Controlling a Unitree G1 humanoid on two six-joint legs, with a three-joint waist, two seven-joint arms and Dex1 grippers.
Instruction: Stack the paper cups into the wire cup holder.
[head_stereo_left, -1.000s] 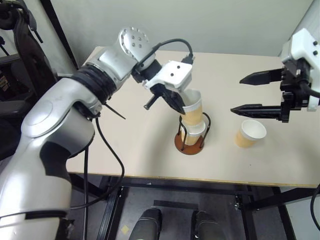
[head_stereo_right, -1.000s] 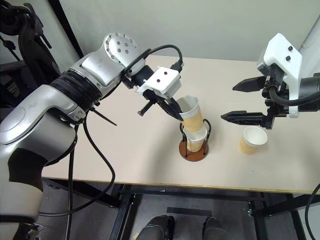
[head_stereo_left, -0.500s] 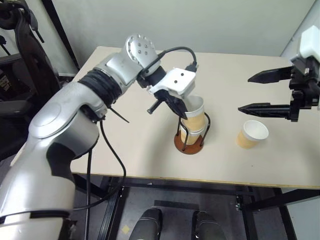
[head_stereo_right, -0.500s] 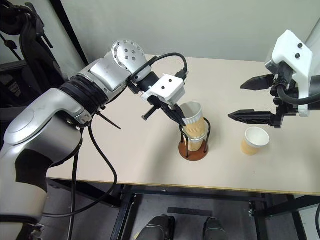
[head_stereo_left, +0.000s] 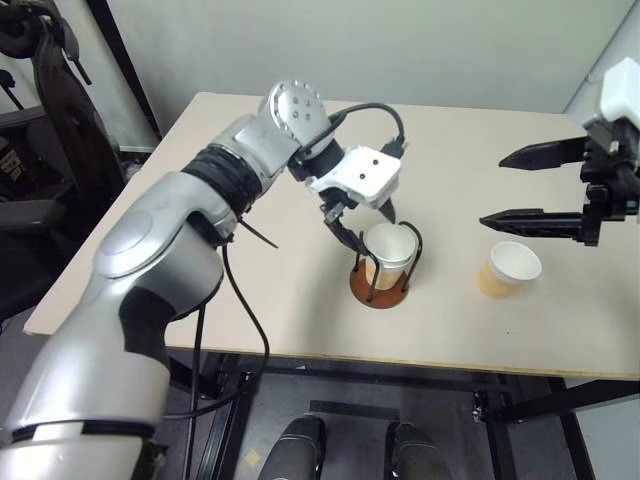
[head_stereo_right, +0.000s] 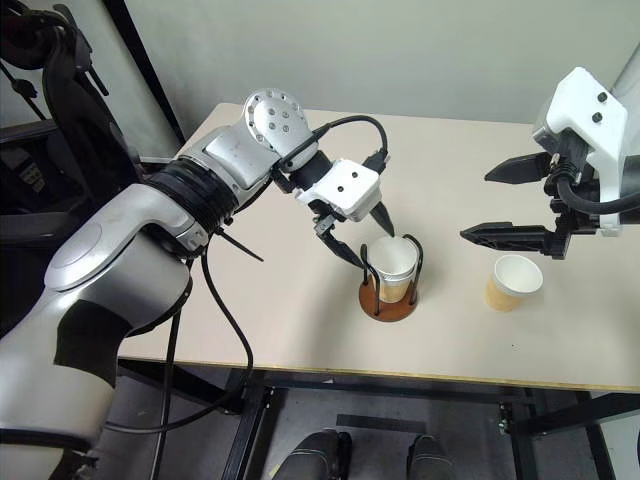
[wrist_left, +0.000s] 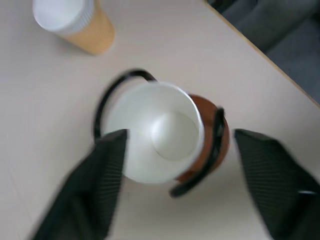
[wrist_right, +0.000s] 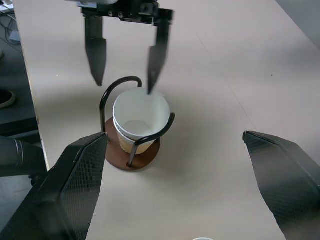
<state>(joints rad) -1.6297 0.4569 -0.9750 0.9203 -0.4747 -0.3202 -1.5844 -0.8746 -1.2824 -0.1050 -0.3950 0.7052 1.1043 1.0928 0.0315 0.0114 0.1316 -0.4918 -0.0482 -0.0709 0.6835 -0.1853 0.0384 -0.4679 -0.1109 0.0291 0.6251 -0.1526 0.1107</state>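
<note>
1. The left tool (head_stereo_right: 368, 238) hangs just over the wire cup holder (head_stereo_right: 390, 298), its two black fingers spread wide and holding nothing; one finger sits off the far side of the rim, the other beside the left wire loop.

2. Nested paper cups (head_stereo_right: 394, 262) sit upright inside the holder, white rim level between the two loops. From where I stand it looks like two cups, one inside the other, though the seam between them is hard to make out.

3. The step in hand, as I judge it, is letting go cleanly and backing the left tool away. The safe path is straight up and out along the line the fingers point, so neither finger catches a wire loop or clips the rim and tips the stack.

4. The last paper cup (head_stereo_left: 506, 270) stands upright on the bench (head_stereo_left: 280, 300), well to the right of the holder, just below the right tool (head_stereo_left: 506, 186), whose fingers are wide apart and empty.

5. For that cup, I'd close on the wall below the rolled rim, gently enough not to crush it, then lower it squarely over the stack between the loops.
</note>
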